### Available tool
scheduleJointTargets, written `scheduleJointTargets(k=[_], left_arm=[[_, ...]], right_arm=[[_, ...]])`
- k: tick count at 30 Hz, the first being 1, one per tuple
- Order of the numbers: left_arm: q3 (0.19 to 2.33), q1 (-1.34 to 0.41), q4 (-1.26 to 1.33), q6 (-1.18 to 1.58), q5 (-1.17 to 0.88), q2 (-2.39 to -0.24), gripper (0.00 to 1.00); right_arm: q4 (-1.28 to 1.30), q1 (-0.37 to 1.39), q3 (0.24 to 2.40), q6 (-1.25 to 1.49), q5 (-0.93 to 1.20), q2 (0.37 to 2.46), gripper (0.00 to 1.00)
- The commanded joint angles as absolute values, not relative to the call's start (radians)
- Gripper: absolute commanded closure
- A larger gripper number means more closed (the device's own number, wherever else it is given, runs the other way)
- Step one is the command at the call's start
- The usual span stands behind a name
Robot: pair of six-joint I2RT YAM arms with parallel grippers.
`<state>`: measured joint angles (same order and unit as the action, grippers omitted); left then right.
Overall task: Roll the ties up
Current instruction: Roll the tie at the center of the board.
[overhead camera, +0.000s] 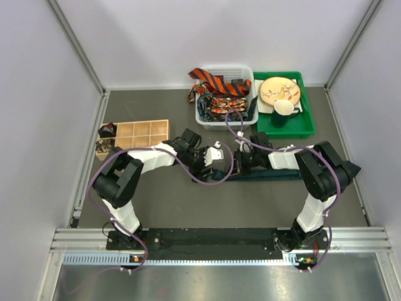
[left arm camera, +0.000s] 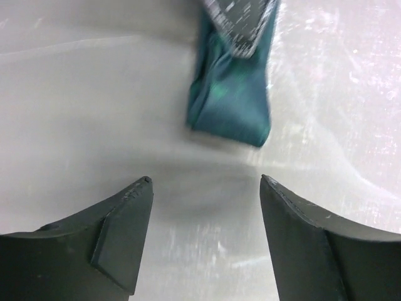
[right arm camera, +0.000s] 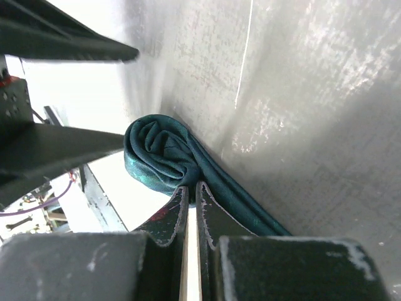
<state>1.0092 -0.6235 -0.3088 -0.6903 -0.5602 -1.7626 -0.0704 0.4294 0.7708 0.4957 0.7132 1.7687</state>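
Left fingers (left arm camera: 119, 232) stand spread wide with nothing between them. The rolled end of the plain dark teal fabric necktie (left arm camera: 229, 103) lies on the surface just ahead of their tips, not touching them. Right fingers (right arm camera: 164, 229) are pressed together, their tips down on the flat band of that tie right beside the coil. The coil is a loose spiral, and the unrolled rest of the tie runs off to the right across the grey surface (overhead camera: 163, 200), beneath the right arm.

Farther back, a white plastic basket (overhead camera: 216, 123) holds more ties. An orange-and-black diagonally striped tie (overhead camera: 210, 80) hangs over its far rim, and dark red-patterned ties (overhead camera: 222, 105) lie inside. Just right of the basket, a green tray (overhead camera: 307, 128) carries a round tan plate (overhead camera: 280, 91) and a dark green mug (overhead camera: 283, 118). Well to the left sits a light wooden compartment box (overhead camera: 143, 133), with two small patterned bundles (overhead camera: 106, 132) in its leftmost cells.
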Motion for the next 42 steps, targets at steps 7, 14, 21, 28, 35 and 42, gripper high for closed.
scheduleJointTargets(k=[7,14,21,28,35,42], left_arm=[[0.954,-0.597,-0.046,-0.612,-0.772,-1.713,0.25],[0.991,-0.615,-0.078,-0.692,-0.796,-1.773,0.29],[0.989,-0.64,-0.11,-0.759,-0.744,-1.79,0.37],[1.003,-0.686,-0.129,-0.796,-0.707,-1.77,0.46],[1.04,-0.739,-0.107,-0.753,-0.667,-1.77,0.6],[1.091,-0.759,-0.112,-0.709,-0.661,-1.809,0.68]], right_arm=[[-0.005,0.434,0.813,0.419,0.615,1.808,1.0],[0.032,0.434,0.825,0.402,0.595,1.815,1.0],[0.048,0.434,0.831,0.396,0.58,1.822,1.0],[0.06,0.433,0.842,0.396,0.584,1.838,1.0],[0.067,0.434,0.848,0.393,0.586,1.842,1.0],[0.063,0.434,0.851,0.397,0.594,1.848,1.0]])
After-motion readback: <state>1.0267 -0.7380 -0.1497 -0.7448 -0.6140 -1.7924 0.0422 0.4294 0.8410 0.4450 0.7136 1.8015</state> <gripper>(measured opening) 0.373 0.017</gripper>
